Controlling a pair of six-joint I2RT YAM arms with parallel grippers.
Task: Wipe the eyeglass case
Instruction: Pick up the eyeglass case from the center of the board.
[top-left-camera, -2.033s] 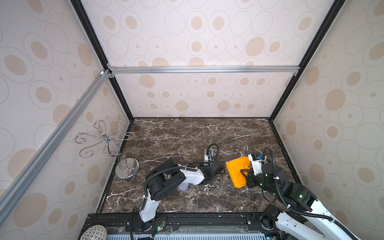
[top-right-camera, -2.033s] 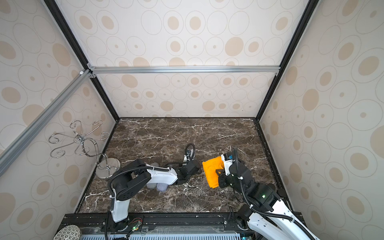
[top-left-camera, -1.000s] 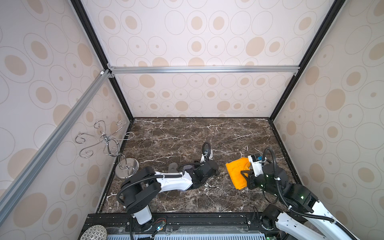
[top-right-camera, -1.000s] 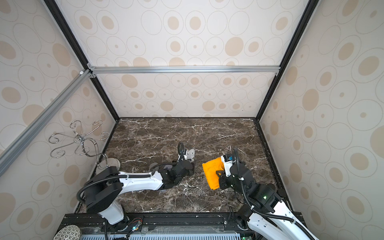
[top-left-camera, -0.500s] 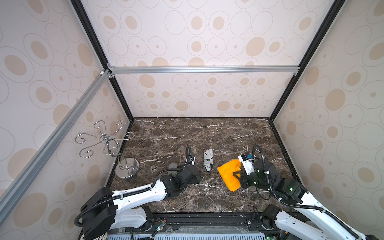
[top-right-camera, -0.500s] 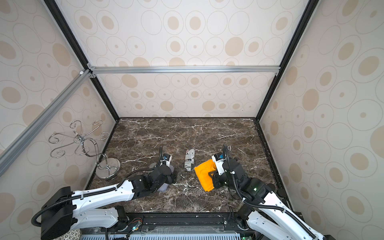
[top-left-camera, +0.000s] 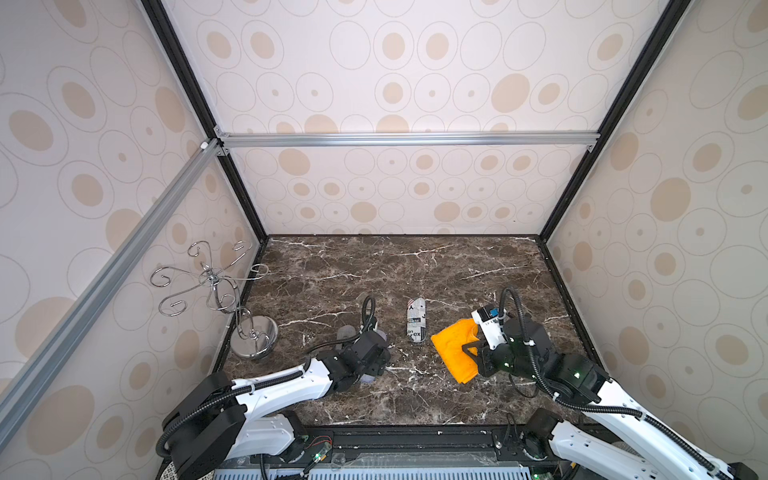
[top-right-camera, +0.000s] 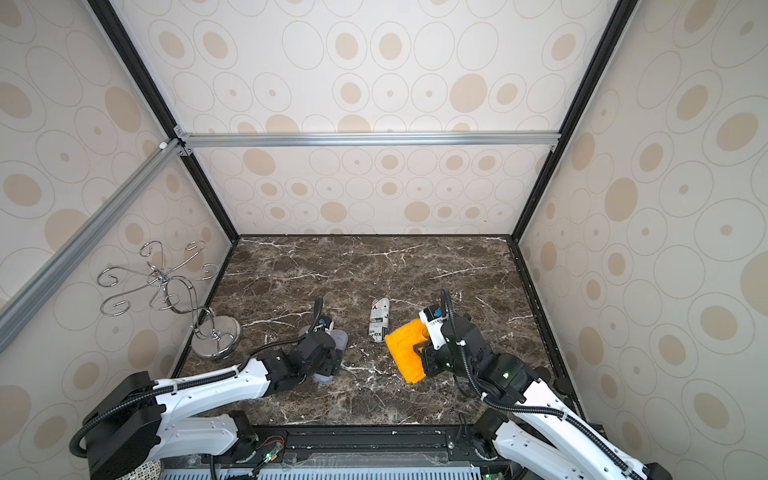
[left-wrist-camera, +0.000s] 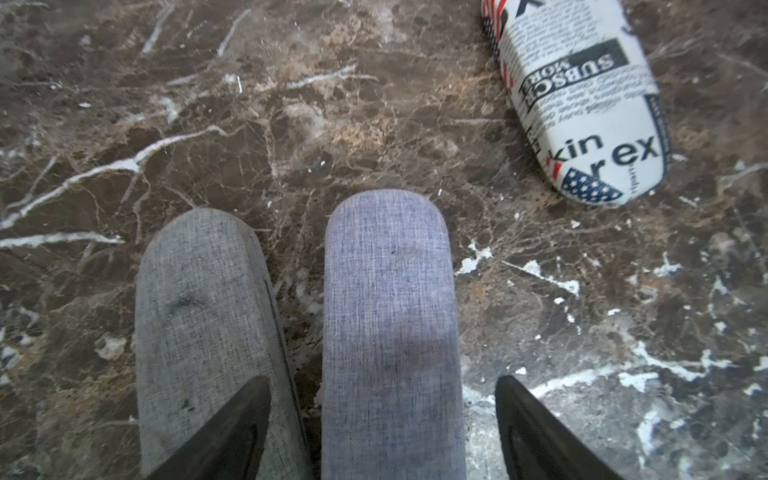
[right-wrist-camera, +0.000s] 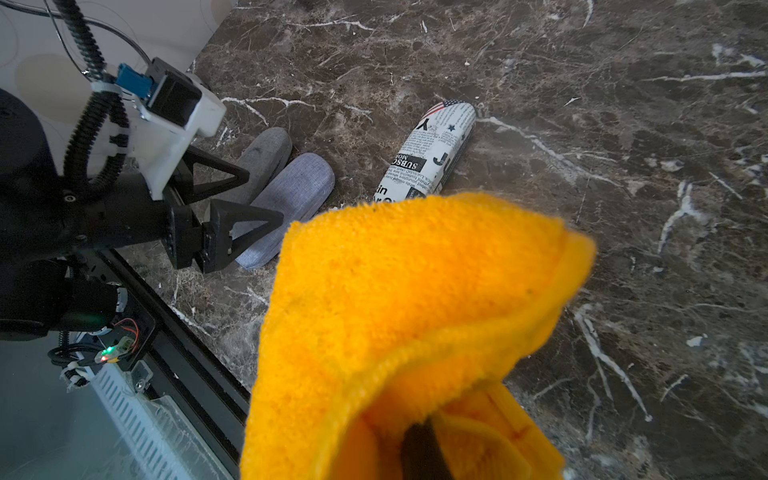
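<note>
Our left fingers (left-wrist-camera: 232, 436) were spread wide over the lavender-blue woven-fabric eyeglass case (left-wrist-camera: 390, 291), the one we reckoned was up for wiping. It lay on the dark brown marble worktop (top-left-camera: 374, 270), just beside a grey woven-fabric case (left-wrist-camera: 199, 311), and one fingertip sat above that neighbour. The right fingers (right-wrist-camera: 419, 453) were pinching a fluffy orange microfibre cloth (right-wrist-camera: 415, 291) near the white newspaper-print case (left-wrist-camera: 582, 104). We figured the left wrist needed a sideways nudge so both tips dropped either side of the lavender one, then a mid-length squeeze. Otherwise we'd have clamped the grey case too.
</note>
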